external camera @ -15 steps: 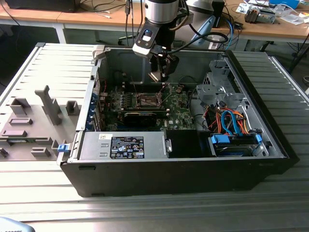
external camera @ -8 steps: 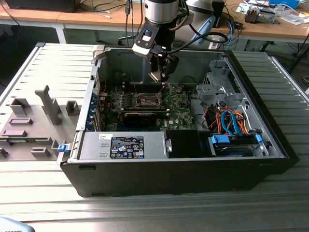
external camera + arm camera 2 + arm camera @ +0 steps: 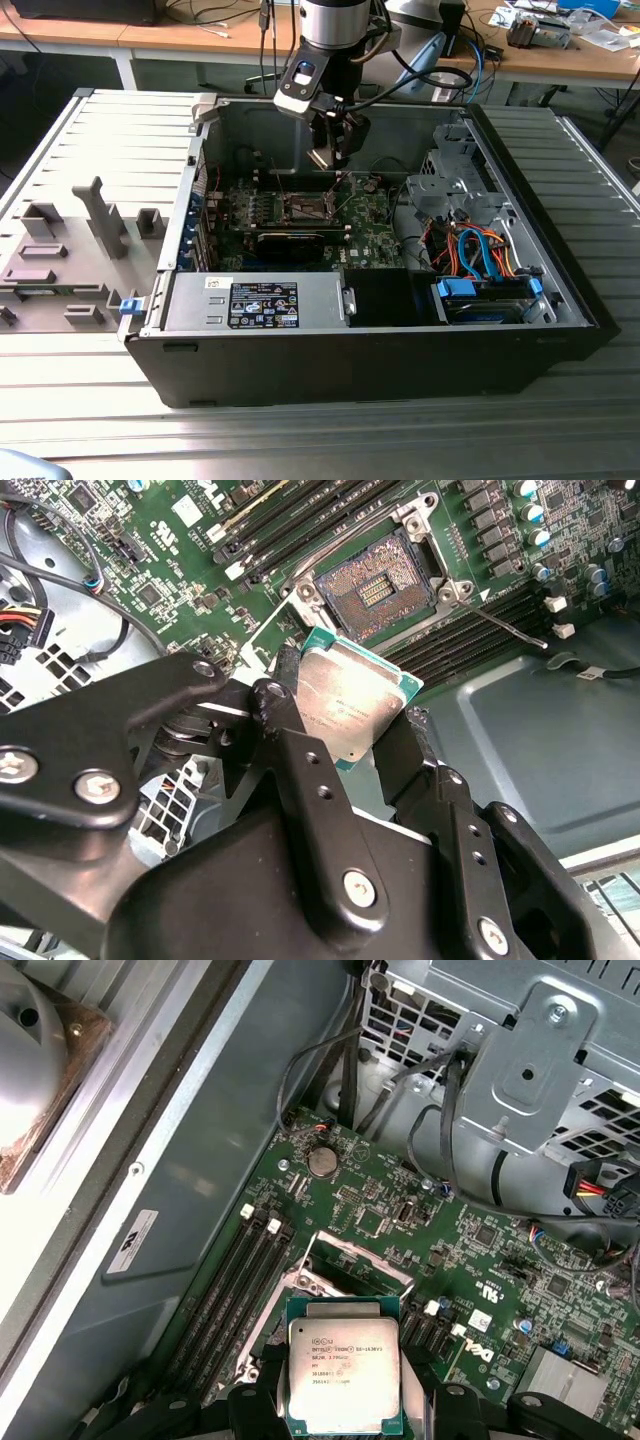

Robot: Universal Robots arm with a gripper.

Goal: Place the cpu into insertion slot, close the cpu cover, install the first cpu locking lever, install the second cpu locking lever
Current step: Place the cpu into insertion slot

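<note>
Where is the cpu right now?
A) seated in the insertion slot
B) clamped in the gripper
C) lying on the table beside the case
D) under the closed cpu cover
B: in the second wrist view the gripper clamps the cpu by its edges, and the insertion slot beyond it lies open and bare.

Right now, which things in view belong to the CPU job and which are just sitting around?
Job: gripper, shut on the cpu; insertion slot, open and empty; cpu cover, open; locking lever beside the slot.
Bystanders: coin cell, drive cage, power supply, orange and blue cables.
</note>
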